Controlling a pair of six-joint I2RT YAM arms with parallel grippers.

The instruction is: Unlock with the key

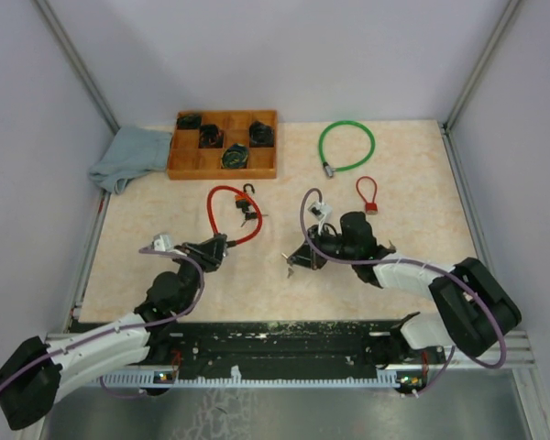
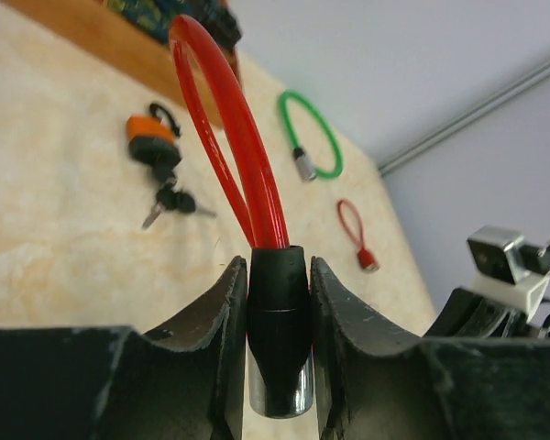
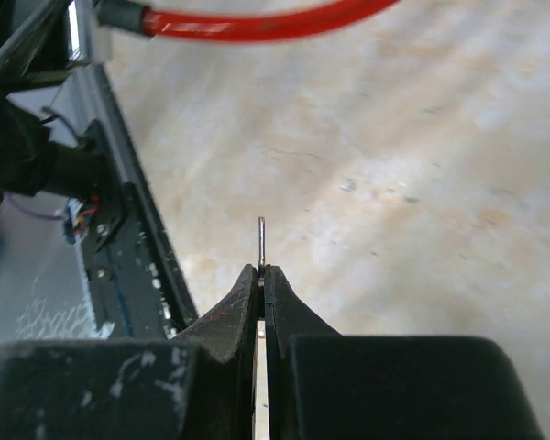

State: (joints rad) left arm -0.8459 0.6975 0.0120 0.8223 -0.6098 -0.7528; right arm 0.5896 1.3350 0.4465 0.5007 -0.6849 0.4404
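My left gripper (image 2: 278,261) is shut on the black and chrome barrel (image 2: 278,316) of a red cable lock, whose red loop (image 2: 222,119) rises away from the jaws. From above, that gripper (image 1: 217,247) sits at the near end of the red loop (image 1: 222,194). My right gripper (image 3: 261,269) is shut on a thin metal key (image 3: 261,240), with the blade sticking out past the fingertips. In the top view the right gripper (image 1: 301,259) hovers right of the lock barrel, apart from it, key (image 1: 291,267) pointing left.
A small padlock (image 2: 149,136) with a bunch of keys (image 2: 172,200) lies beside the red loop. A green cable lock (image 1: 346,147) and a small red cable lock (image 1: 368,194) lie at the back right. A wooden tray (image 1: 222,174) and a blue cloth (image 1: 128,156) are at the back left.
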